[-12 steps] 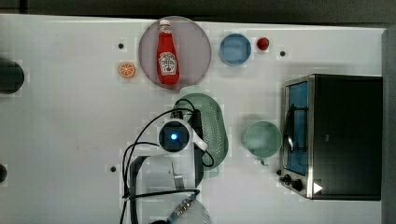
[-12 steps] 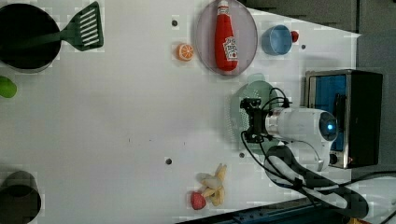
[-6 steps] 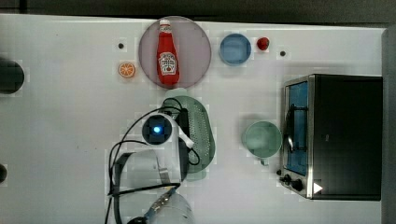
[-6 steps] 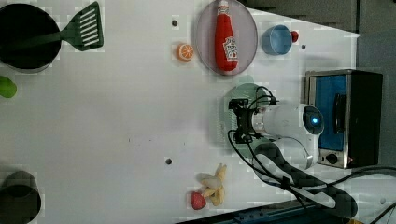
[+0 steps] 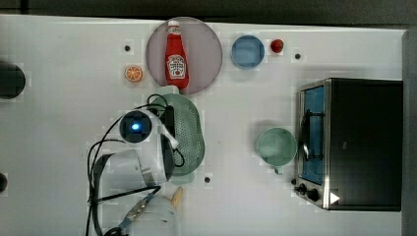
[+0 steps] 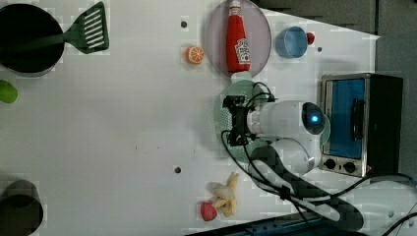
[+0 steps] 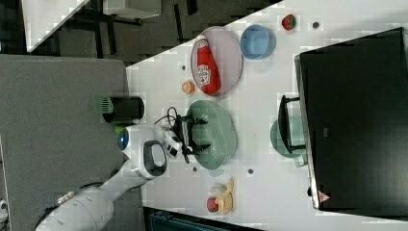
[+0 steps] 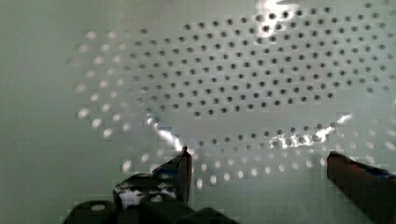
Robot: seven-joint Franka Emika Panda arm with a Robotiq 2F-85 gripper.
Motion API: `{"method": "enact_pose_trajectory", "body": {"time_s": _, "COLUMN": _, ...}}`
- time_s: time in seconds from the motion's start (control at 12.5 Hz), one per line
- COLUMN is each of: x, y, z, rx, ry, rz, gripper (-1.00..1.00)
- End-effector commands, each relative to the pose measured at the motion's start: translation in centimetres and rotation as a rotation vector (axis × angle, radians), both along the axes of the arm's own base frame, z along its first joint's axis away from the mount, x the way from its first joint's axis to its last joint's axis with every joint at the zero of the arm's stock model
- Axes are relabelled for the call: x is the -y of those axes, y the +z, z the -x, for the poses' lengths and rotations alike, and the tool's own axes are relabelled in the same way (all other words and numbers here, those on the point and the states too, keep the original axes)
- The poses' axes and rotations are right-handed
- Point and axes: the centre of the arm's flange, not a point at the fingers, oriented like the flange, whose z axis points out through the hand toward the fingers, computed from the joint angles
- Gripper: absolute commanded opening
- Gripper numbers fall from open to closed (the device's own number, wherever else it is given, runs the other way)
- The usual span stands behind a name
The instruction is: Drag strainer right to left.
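My gripper [image 8: 257, 163] sits inside the strainer [image 5: 189, 132], fingers spread apart, one fingertip [image 8: 184, 161] low against the perforated floor and the other well to its side. Nothing is clamped between them; I judge that I am pushing from within the bowl rather than gripping the rim.

The strainer lies on the white table [image 5: 59, 137], just below the round plate [image 5: 206, 44] that carries the ketchup bottle [image 5: 176, 54]. In the top view its upper tab handle almost touches the plate's edge.

To do this step well, I judge the following points apply:
- Keep the fingers pressed against the inner wall on the top view's left, so the bowl follows the arm without rocking.
- Hold height constant; lifting would let the fingers ride up and lose the bowl.
- Travel straight toward the top view's left, so the upper tab does not catch the plate.

Clearance: toward the top view's left the table is bare for a long stretch. The orange slice [image 5: 133, 73] lies above the path and near it. The mint-green cup [image 5: 276, 146] and the toaster oven [image 5: 354, 142] stand well apart on the top view's right. The banana [image 6: 227, 194] lies below the path in the left view.
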Motion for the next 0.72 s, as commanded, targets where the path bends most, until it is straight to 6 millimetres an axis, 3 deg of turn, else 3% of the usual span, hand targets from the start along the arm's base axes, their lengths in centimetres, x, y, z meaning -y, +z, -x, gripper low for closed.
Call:
{"method": "enact_pose_trajectory", "body": {"time_s": 0.08, "x": -3.7, "y": 0.5, "z": 0.8, "rx": 0.002, "ry": -0.053, "rz": -0.008, "gripper": 1.00}}
{"method": "enact_pose_trajectory", "body": {"time_s": 0.72, "x": -11.3, "y": 0.5, "z": 0.9, "rx": -0.010, "ry": -0.067, "rz": -0.025, "gripper": 1.00}}
